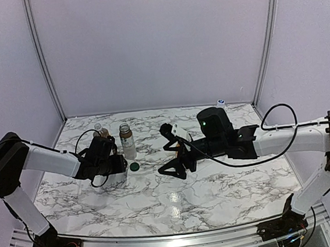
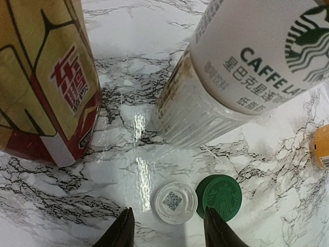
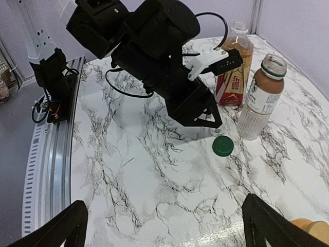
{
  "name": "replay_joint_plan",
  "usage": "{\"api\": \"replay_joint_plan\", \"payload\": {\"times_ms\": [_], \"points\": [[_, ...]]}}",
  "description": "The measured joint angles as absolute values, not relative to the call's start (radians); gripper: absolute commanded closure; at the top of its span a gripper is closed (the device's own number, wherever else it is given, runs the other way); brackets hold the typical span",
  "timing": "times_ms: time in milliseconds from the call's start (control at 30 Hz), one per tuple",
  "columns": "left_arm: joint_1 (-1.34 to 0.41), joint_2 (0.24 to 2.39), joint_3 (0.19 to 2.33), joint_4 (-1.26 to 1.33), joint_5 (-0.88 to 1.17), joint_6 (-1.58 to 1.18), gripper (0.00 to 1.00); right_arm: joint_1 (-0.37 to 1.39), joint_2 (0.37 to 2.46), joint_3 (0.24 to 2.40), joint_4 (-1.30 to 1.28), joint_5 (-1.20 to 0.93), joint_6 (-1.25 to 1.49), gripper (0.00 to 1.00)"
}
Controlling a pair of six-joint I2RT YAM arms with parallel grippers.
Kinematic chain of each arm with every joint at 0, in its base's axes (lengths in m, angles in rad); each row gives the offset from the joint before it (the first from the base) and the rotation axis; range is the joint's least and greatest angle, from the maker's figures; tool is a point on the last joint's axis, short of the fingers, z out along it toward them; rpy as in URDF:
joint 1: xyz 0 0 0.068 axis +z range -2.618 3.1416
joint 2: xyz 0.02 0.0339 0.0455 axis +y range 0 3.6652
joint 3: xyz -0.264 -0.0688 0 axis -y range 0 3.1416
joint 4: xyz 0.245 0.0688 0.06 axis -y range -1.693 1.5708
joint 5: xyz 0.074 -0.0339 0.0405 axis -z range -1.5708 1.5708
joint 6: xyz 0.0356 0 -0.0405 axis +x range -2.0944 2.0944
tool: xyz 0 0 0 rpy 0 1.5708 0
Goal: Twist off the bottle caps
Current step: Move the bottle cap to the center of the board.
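Observation:
The amber tea bottle with a red label and the white-labelled coffee bottle stand uncapped. A white cap with a printed code lies flat on the marble beside the dark green cap. My left gripper hovers low just short of the white cap, open with nothing between its fingers. My right gripper stands open wide over bare marble, facing the left gripper. The green cap lies between the two grippers. An orange bottle shows only at the frame edge.
A bottle with a white-and-blue cap stands behind my right arm on the marble table. Aluminium posts and pale walls enclose the back and sides. An orange object lies beside my right finger.

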State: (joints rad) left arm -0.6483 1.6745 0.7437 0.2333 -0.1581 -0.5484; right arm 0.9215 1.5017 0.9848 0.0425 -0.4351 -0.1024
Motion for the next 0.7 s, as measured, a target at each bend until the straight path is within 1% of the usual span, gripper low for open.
{"api": "replay_joint_plan", "payload": {"times_ms": [167,467,700], "points": [[-0.648,1.686,0.744,0.233,-0.164,-0.539,0.59,0.921,1.502,0.984,0.040,-0.435,-0.102,0.01],[-0.648,1.742,0.788,0.212,-0.181,-0.522,0.61,0.921,1.502,0.984,0.040,-0.435,-0.102,0.02],[-0.648,1.747,0.798,0.194,-0.203,-0.512,0.68,0.921,1.502,0.977,0.040,-0.435,-0.102,0.01]]}}
